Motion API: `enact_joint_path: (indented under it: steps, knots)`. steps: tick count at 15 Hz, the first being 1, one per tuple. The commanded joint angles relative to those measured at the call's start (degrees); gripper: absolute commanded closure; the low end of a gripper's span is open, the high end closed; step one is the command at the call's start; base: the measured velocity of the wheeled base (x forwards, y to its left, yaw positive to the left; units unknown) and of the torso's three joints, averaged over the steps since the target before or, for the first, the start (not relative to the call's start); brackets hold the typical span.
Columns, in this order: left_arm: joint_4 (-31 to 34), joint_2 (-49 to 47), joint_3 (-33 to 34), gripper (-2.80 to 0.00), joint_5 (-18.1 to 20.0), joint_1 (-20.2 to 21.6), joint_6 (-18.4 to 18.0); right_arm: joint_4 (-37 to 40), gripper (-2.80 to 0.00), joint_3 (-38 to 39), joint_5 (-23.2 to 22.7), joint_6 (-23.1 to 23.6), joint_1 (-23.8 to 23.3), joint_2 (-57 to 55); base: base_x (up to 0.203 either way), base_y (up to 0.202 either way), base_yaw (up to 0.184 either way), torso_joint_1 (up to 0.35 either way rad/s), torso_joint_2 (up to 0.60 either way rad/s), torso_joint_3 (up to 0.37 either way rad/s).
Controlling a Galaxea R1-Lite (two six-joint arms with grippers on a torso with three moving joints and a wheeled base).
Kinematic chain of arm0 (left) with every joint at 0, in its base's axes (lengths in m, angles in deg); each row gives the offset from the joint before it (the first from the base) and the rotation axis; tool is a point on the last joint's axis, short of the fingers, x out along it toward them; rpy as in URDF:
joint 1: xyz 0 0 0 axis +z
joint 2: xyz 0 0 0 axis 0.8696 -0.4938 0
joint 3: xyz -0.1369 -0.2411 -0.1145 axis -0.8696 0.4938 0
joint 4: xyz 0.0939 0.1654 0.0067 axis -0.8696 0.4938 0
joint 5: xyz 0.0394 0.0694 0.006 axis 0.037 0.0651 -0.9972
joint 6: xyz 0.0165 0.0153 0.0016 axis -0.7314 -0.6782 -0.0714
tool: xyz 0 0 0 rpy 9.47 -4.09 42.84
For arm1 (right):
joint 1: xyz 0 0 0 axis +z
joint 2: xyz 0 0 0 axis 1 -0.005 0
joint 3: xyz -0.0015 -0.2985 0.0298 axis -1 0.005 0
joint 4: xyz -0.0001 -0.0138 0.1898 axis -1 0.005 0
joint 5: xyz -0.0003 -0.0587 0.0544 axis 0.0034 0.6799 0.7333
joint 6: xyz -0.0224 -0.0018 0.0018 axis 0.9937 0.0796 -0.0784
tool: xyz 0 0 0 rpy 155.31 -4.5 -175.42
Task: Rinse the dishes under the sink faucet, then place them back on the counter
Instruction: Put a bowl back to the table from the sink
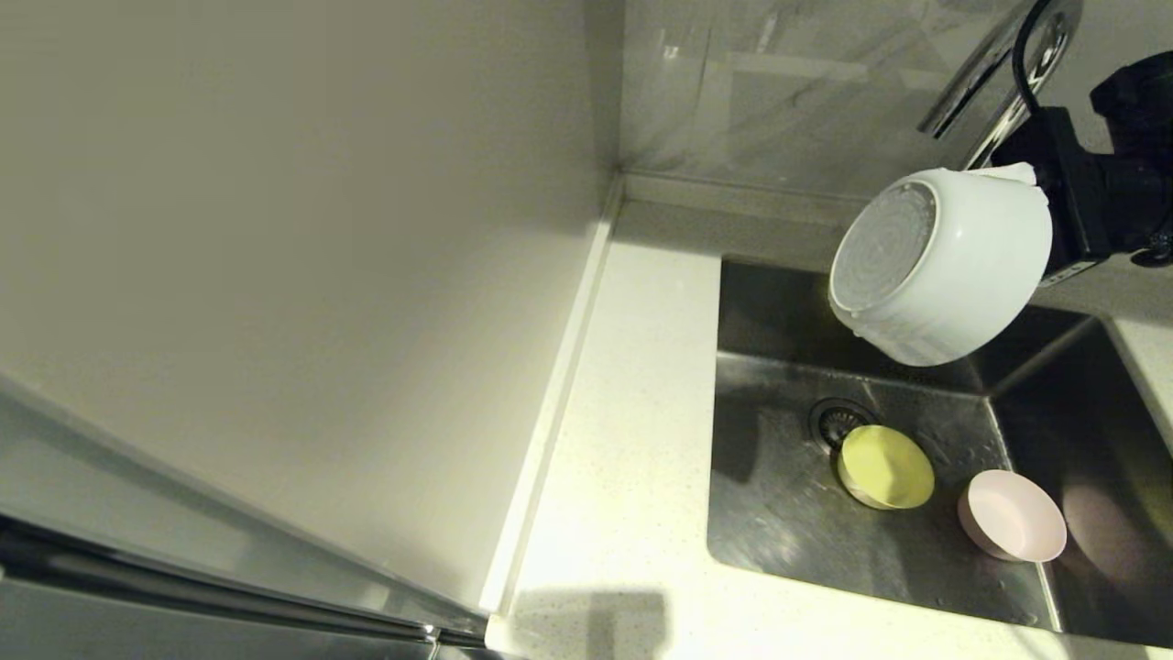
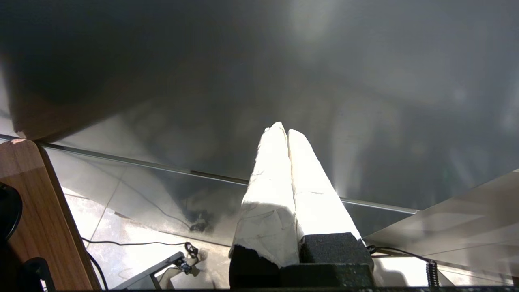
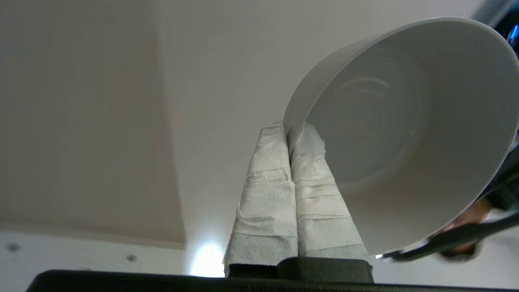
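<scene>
Above the sink (image 1: 761,513), seen from the head camera, the right gripper (image 1: 1026,179) holds a white bowl (image 1: 944,266) by its rim, tipped on its side with its ridged base facing the camera, beside the chrome faucet (image 1: 985,87). Down in the basin a yellow-green bowl (image 1: 885,467) sits partly over the round drain (image 1: 832,420), and a pale pink bowl (image 1: 1012,514) lies tilted just beside it near the basin wall. The white speckled counter (image 1: 632,412) borders the sink.

From the left wrist, the left gripper (image 2: 284,132) hangs parked, its taped fingers pressed together on nothing.

From the right wrist, the taped fingers (image 3: 269,190) clamp the bowl's rim; its inside looks empty.
</scene>
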Motion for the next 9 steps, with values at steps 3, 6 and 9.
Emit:
enact_joint_path:
  steps: [3, 6, 9]
  knots:
    - [0.0, 0.0, 0.2, 0.00, 0.0, 0.0, 0.1, -15.0, 0.00, 6.7, -0.5, 6.7, -1.8, 2.1, 0.000, 0.000, 0.000, 0.000, 0.00, 0.000]
    - [0.0, 0.0, 0.2, 0.00, 0.0, 0.0, 0.1, -38.7, 0.00, 13.5, -0.5, 10.8, -4.9, 4.7, 0.000, 0.000, 0.000, 0.000, 0.00, 0.000]
    - [0.0, 0.0, 0.2, 0.00, 0.0, 0.0, 0.1, -64.3, 0.00, 16.5, -0.5, 11.4, -7.8, 6.9, 0.000, 0.000, 0.000, 0.000, 0.00, 0.000]
